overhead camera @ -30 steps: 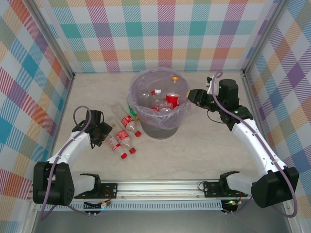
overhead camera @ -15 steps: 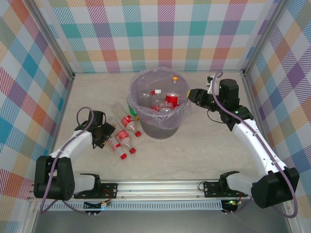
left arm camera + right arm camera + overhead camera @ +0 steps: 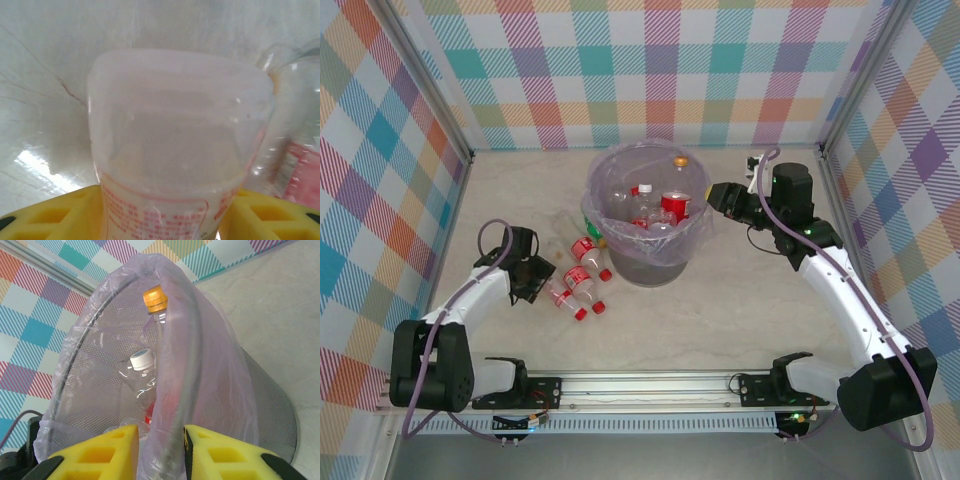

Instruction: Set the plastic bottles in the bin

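The round grey bin [image 3: 655, 262] with its lilac bag stands mid-table and holds several plastic bottles [image 3: 672, 206]. In the right wrist view an orange-capped bottle [image 3: 154, 299] and a white-capped one [image 3: 142, 359] lie inside it. My right gripper [image 3: 714, 197] [image 3: 161, 442] is part open at the bin's bagged rim [image 3: 186, 365]. Three red-labelled bottles [image 3: 585, 254] lie on the table left of the bin. My left gripper [image 3: 540, 283] [image 3: 160, 217] is shut on the leftmost bottle [image 3: 558, 294] [image 3: 180, 125], with both yellow fingers [image 3: 50, 215] pressed against its sides.
Another bottle [image 3: 300, 130] lies right beside the held one. Checkered walls enclose the table [image 3: 720, 310] on three sides. The arm bases and a metal rail [image 3: 650, 385] run along the near edge.
My left gripper has slid right to the leftmost bottle and its jaws have closed on it. The floor bottles shifted slightly. The right arm has not moved.
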